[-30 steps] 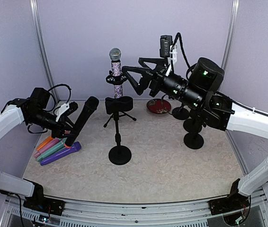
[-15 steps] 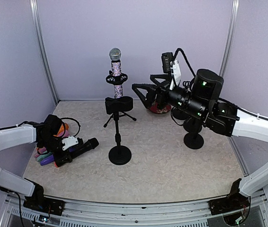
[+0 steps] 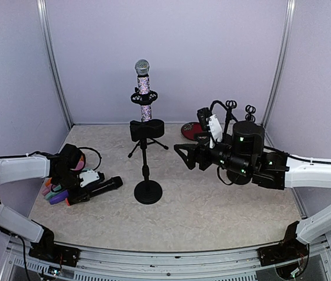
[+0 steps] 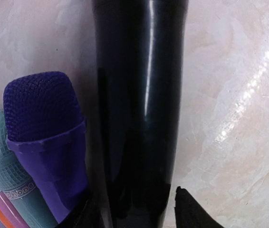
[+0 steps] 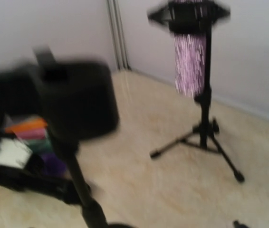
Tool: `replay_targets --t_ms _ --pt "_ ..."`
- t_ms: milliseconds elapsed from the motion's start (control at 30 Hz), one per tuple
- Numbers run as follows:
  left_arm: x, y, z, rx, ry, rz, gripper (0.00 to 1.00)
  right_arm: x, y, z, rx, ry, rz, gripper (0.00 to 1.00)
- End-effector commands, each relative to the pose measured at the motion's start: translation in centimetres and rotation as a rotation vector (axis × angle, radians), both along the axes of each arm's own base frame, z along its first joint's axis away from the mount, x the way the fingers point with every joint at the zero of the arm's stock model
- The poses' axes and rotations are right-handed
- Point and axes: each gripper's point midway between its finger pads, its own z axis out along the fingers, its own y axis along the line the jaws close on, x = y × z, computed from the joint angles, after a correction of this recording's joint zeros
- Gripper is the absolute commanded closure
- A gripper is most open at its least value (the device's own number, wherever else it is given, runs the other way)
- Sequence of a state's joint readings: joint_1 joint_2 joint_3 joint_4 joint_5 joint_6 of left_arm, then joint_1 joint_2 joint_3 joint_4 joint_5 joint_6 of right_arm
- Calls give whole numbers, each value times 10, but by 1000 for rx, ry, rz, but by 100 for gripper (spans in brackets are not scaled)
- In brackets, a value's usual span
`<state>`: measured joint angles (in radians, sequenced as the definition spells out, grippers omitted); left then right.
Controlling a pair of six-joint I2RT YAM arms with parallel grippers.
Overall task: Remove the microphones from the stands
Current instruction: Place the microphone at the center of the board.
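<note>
The black microphone (image 3: pixel 104 186) lies on the table left of the centre stand (image 3: pixel 147 175), whose black clip (image 3: pixel 147 129) is empty. My left gripper (image 3: pixel 86 186) is half open round the microphone's lower body. In the left wrist view the black microphone (image 4: pixel 139 95) fills the middle, with my fingertips (image 4: pixel 191 211) either side at the bottom edge. My right gripper (image 3: pixel 183 155) is open and empty, well above the table and to the right of the stand. The right wrist view is blurred and shows the clip (image 5: pixel 75 99), but not my fingers.
A pile of coloured microphones (image 3: pixel 54 190) lies beside the black one, the purple one (image 4: pixel 44 123) touching it. A glittery microphone (image 3: pixel 143 88) stands in a tripod stand at the back. More stands (image 3: pixel 231 108) and a red dish (image 3: pixel 190 127) are at the back right.
My left arm has lowered the black microphone from tilted in the air to lying on the table by the coloured ones. My right arm has dropped and drawn back from near the glittery microphone.
</note>
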<state>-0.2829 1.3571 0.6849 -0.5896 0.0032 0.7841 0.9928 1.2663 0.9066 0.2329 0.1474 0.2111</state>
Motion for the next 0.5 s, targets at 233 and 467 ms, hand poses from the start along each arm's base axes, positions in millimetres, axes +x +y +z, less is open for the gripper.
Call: replay_targets --t_ms 233,467 --pt "8 -48 82 -258 -61 -58 29 7 65 -89 -147 15 -3 19" --pt "15 -68 145 -408 -143 -85 20 27 101 -122 -175 -13 -76 26"
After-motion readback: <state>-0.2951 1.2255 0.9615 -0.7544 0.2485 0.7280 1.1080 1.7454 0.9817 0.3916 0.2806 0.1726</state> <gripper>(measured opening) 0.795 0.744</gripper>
